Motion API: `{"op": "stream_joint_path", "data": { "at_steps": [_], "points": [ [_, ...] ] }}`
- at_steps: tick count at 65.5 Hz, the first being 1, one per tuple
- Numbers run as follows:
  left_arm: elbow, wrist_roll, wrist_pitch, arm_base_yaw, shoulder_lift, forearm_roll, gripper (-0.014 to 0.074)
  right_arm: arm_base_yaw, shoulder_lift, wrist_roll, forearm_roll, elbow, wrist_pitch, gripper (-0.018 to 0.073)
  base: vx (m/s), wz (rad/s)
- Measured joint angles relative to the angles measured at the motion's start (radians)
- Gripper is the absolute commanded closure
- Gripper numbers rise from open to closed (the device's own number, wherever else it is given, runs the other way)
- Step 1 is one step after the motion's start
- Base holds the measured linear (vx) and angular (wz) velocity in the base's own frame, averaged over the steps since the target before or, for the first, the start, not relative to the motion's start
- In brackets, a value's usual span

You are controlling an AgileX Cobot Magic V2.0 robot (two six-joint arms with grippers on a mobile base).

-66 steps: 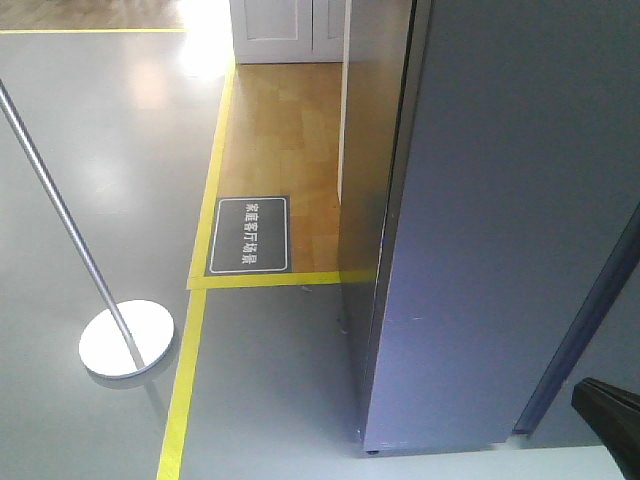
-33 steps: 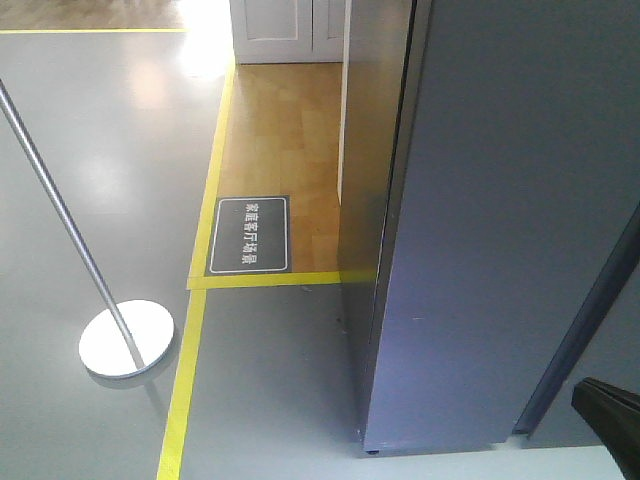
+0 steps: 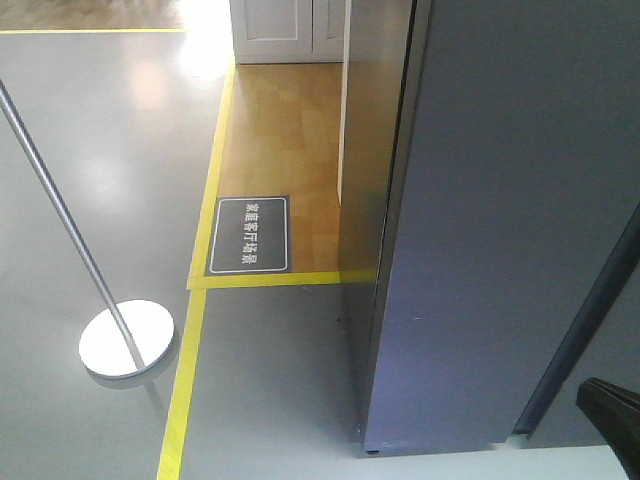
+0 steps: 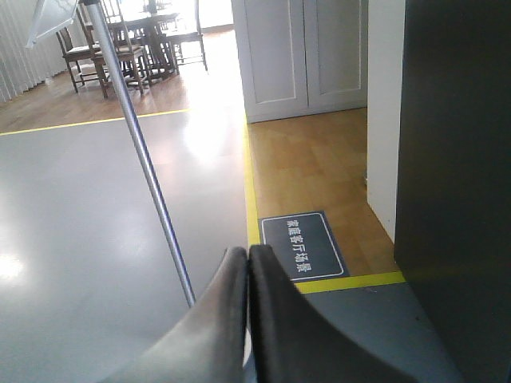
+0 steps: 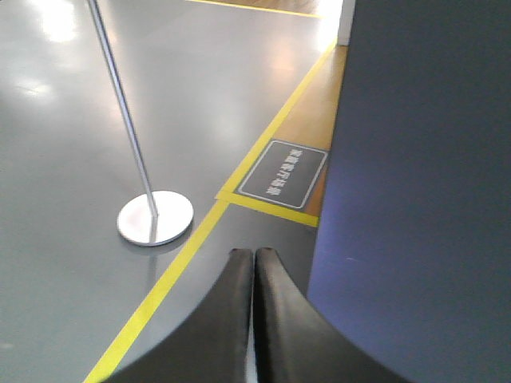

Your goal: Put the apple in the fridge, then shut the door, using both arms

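The fridge (image 3: 365,150) stands at the right, dark grey, and only its outside shows. Its door (image 3: 500,200) faces the front view as a broad grey panel, with a thin dark seam down its left edge. A long slanted dark gap borders the door's lower right. The apple is out of view. My left gripper (image 4: 248,254) is shut and empty above the floor, with the fridge (image 4: 455,199) to its right. My right gripper (image 5: 254,255) is also shut and empty, in front of the fridge's lower right.
A metal pole on a round white base (image 3: 125,340) stands on the grey floor at the left. Yellow floor tape (image 3: 185,380) borders a wooden floor with a dark sign plate (image 3: 248,235). White cabinet doors (image 4: 303,52) are behind. A dark arm part (image 3: 612,415) fills the bottom right corner.
The dark arm part at the bottom right corner has shifted slightly to the right. Nothing else has visibly moved.
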Motion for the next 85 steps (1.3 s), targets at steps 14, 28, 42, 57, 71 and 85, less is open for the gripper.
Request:
{"op": "stream_joint_path", "data": {
  "at_steps": [14,28,42,57,71,85],
  "points": [
    [0.0,0.0,0.0,0.0,0.0,0.0,0.0603,0.0,-0.118,0.044,-0.037,0.099,-0.127,0.0562,0.0,0.0],
    [0.0,0.0,0.0,0.0,0.0,0.0,0.0603,0.0,-0.293,0.304,-0.268,0.2,-0.181,0.0562,0.0,0.0],
    [0.0,0.0,0.0,0.0,0.0,0.0,0.0603,0.0,-0.347,0.756,-0.567,0.31,-0.276,0.0562,0.0,0.0],
    [0.0,0.001,0.0,0.0,0.0,0.0,0.0603,0.0,-0.347,0.991,-0.86,0.316,-0.415,0.0562,0.0,0.0],
    [0.0,0.001,0.0,0.0,0.0,0.0,0.0603,0.0,-0.347,0.998,-0.922,0.316,-0.528,0.0562,0.0,0.0],
    [0.0,0.001,0.0,0.0,0.0,0.0,0.0603,0.0,-0.347,0.989,-0.917,0.316,-0.541,0.0562,0.0,0.0]
  ]
}}
